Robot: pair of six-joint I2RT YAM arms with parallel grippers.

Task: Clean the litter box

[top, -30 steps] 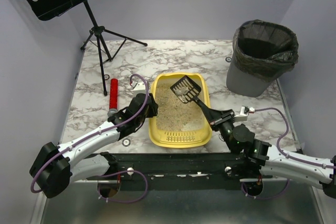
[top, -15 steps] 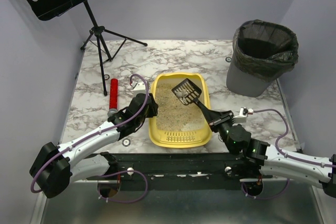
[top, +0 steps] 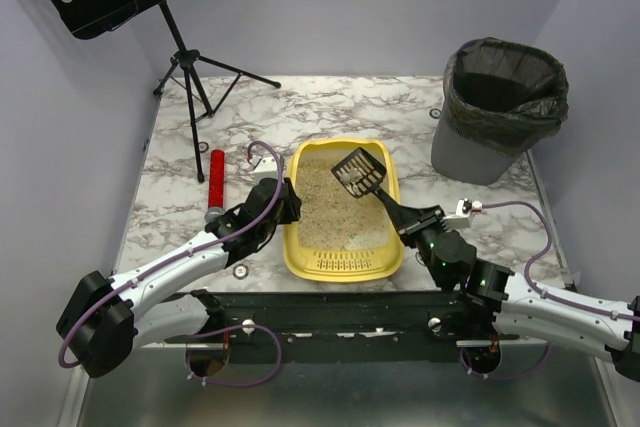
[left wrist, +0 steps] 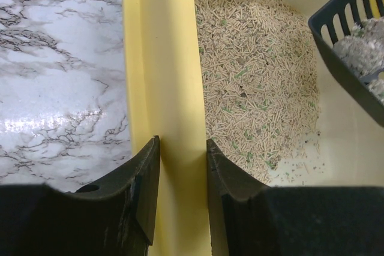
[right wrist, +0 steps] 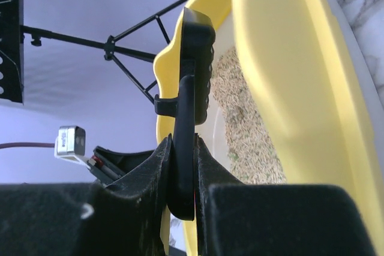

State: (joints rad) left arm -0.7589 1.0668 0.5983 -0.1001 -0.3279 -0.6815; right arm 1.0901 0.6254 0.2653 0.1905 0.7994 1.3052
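Observation:
The yellow litter box (top: 343,262) sits mid-table with beige litter and a slotted end nearest the arms. My left gripper (top: 287,204) is shut on the box's left rim (left wrist: 174,88), one finger outside and one inside. My right gripper (top: 408,224) is shut on the handle of a black slotted scoop (top: 359,171). The scoop is held above the litter at the far right of the box and carries grey clumps (left wrist: 363,40). In the right wrist view the scoop handle (right wrist: 189,112) runs up between my fingers, beside the yellow box wall (right wrist: 300,88).
A grey bin with a black bag (top: 498,107) stands at the far right of the table. A red cylinder (top: 215,179) lies left of the box. A black music stand (top: 185,57) rises at the far left corner.
My right gripper has lowered the scoop slightly and drawn it a little to the right over the litter. The left gripper has held still on the rim.

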